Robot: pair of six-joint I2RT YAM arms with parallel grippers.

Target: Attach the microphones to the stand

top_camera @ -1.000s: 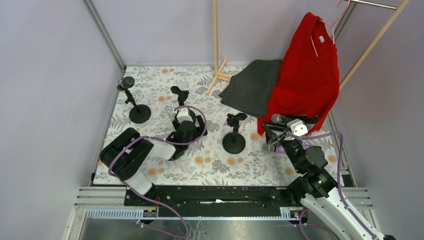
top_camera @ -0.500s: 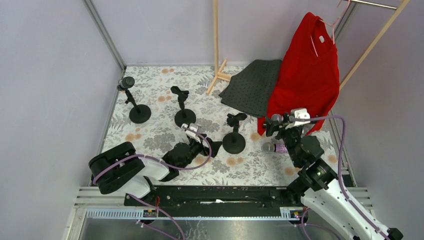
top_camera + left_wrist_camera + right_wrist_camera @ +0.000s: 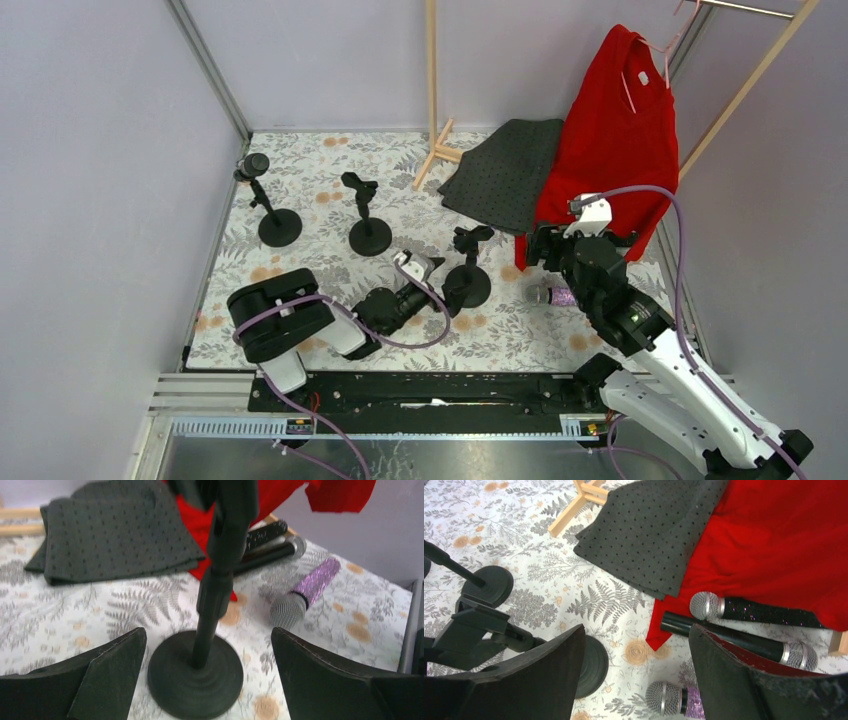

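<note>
Bright, even, diffuse light, faint shadows; left wrist view's close stand soft/blurry.

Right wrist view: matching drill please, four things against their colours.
Things:
1. shirt
2. dotted cloth
3. glitter microphone
4. round stand base

Colours:
A. purple body, silver mesh head
B. red
C. black
D. dark grey

Pairs: 1-B, 2-D, 3-A, 4-C.
</note>
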